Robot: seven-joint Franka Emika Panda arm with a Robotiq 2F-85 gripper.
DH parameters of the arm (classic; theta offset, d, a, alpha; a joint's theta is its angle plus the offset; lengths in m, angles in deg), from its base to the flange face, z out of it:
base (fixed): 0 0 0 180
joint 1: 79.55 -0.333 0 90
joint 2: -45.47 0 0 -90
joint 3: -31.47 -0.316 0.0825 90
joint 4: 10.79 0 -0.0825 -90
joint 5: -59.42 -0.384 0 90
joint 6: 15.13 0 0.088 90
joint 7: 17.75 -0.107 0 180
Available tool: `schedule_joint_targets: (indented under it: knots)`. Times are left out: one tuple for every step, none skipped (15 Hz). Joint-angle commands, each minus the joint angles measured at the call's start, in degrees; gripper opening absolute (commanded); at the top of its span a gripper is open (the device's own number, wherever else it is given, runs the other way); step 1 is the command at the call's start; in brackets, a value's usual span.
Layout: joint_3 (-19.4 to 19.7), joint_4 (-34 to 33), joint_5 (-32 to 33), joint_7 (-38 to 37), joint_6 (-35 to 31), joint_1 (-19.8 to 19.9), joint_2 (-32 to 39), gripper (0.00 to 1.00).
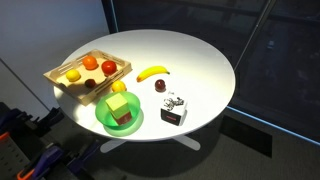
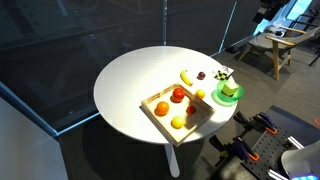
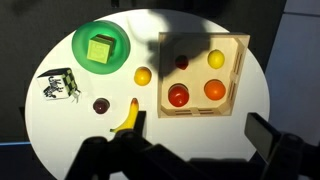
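Observation:
My gripper (image 3: 198, 140) shows at the edge of an exterior view and in the wrist view. It is open and empty, high above a round white table (image 3: 60, 130), with its two dark fingers at the bottom of the picture. Nearest below it are a banana (image 3: 126, 118) and a wooden tray (image 3: 240, 75). The tray holds a red fruit (image 3: 178, 96), an orange (image 3: 214, 90), a yellow fruit (image 3: 215, 59) and a small dark red one (image 3: 182, 62). The tray (image 1: 62, 80) and the banana (image 1: 152, 72) also show in an exterior view.
A green plate (image 3: 80, 50) carries a green block (image 3: 99, 48). A loose yellow fruit (image 3: 143, 76), a dark plum (image 3: 100, 105) and a small black-and-white box (image 3: 58, 85) lie on the table. A chair (image 2: 272, 45) stands beyond the table, whose edge (image 1: 225, 95) is near the box (image 1: 174, 108).

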Motion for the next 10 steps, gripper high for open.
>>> schedule_joint_targets:
  knots:
    - [-0.39,-0.11,-0.3,0.31,0.12,0.56,0.07,1.0]
    - [-0.39,-0.11,-0.3,0.31,0.12,0.56,0.07,1.0]
    - [-0.39,-0.11,-0.3,0.31,0.12,0.56,0.07,1.0]
    - [-0.39,-0.11,-0.3,0.31,0.12,0.56,0.07,1.0]
    - [-0.39,-0.11,-0.3,0.31,0.12,0.56,0.07,1.0]
    - [-0.39,-0.11,-0.3,0.31,0.12,0.56,0.07,1.0]
    - [-0.39,-0.11,-0.3,0.31,0.12,0.56,0.07,1.0]
    - [-0.39,-0.11,-0.3,0.31,0.12,0.56,0.07,1.0]
    - [-0.39,-0.11,-0.3,0.31,0.12,0.56,0.07,1.0]
    - [-0.39,-0.11,-0.3,0.31,0.12,0.56,0.07,1.0]
